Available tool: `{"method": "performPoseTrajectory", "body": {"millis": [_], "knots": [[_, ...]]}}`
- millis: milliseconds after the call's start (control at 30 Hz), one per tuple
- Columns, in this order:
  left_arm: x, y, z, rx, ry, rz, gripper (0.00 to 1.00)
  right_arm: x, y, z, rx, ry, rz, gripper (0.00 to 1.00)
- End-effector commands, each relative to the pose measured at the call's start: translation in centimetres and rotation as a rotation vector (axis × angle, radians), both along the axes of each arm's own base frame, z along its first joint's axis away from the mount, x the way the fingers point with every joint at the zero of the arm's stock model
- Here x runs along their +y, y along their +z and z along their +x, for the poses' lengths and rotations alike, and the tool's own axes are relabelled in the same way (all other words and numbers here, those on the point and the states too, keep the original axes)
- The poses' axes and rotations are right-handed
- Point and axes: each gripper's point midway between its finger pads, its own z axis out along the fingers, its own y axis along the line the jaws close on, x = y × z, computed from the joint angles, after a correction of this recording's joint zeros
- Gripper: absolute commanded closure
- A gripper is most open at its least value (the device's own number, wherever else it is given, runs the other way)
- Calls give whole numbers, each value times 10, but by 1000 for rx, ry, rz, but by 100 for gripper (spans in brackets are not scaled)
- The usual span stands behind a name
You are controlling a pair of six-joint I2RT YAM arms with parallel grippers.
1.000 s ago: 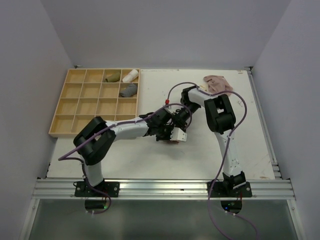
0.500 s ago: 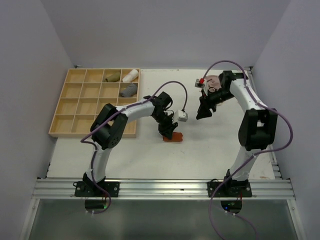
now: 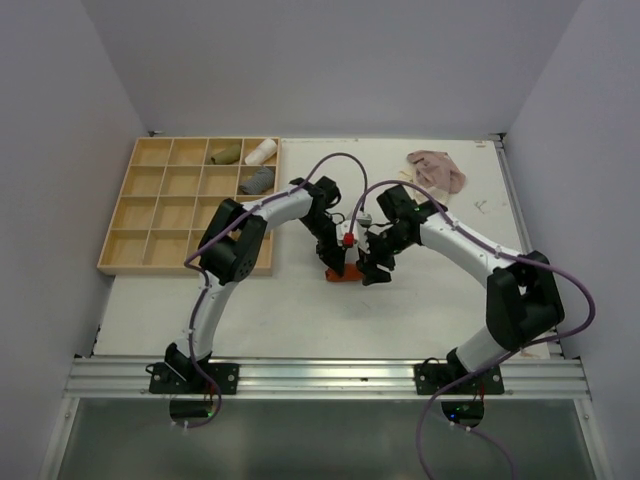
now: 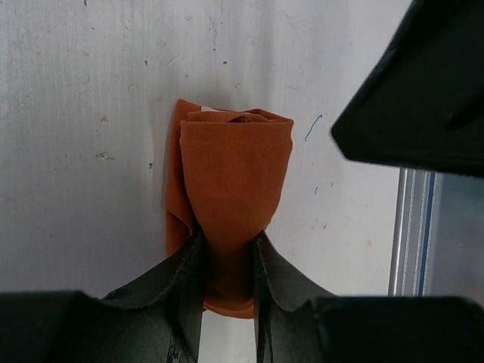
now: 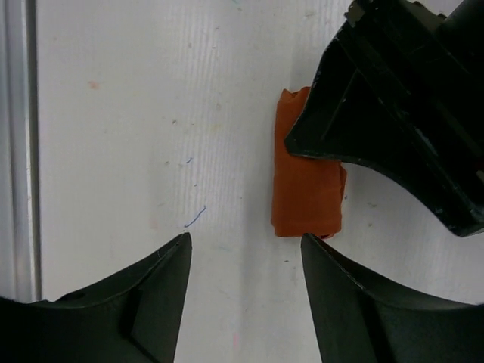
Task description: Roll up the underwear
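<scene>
The rust-orange underwear (image 4: 236,174) lies on the white table as a short folded roll. My left gripper (image 4: 227,261) is shut on its near end, and the cloth is pinched narrow between the two fingers. From above, the roll (image 3: 345,277) shows just under the left gripper (image 3: 338,262). My right gripper (image 5: 244,240) is open over bare table, with the roll (image 5: 306,193) just off its right fingertip. In the top view the right gripper (image 3: 375,265) hangs close to the right of the roll. The pale beige-pink underwear (image 3: 436,168) lies crumpled at the back right.
A wooden compartment tray (image 3: 120,200) sits at the back left with an olive roll (image 3: 225,153), a white roll (image 3: 261,151) and a grey roll (image 3: 257,180) in its far right cells. The left gripper's black body (image 5: 408,98) fills the right wrist view's upper right.
The right arm swung out toward the back right, then came back beside the orange roll with its jaws a little wider. The left gripper stayed clamped on the roll.
</scene>
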Motion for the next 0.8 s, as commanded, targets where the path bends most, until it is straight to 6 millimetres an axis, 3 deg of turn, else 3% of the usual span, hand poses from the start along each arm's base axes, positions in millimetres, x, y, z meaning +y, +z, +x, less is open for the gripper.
{"method": "performPoseTrajectory", "body": {"millis": [0,300,667,767], "knots": [[52,-88,-11,-12,-63,290,74,20,3,46,-216,-12,44,36],[50,-90,-10,-13,-52,281,71,28,-37,36,-167,60,-17,36],[51,-90,-10,-3,-40,274,66,12,-81,43,-125,65,-161,43],[50,-88,-9,-5,-34,266,65,8,-88,43,-124,66,-191,50]]}}
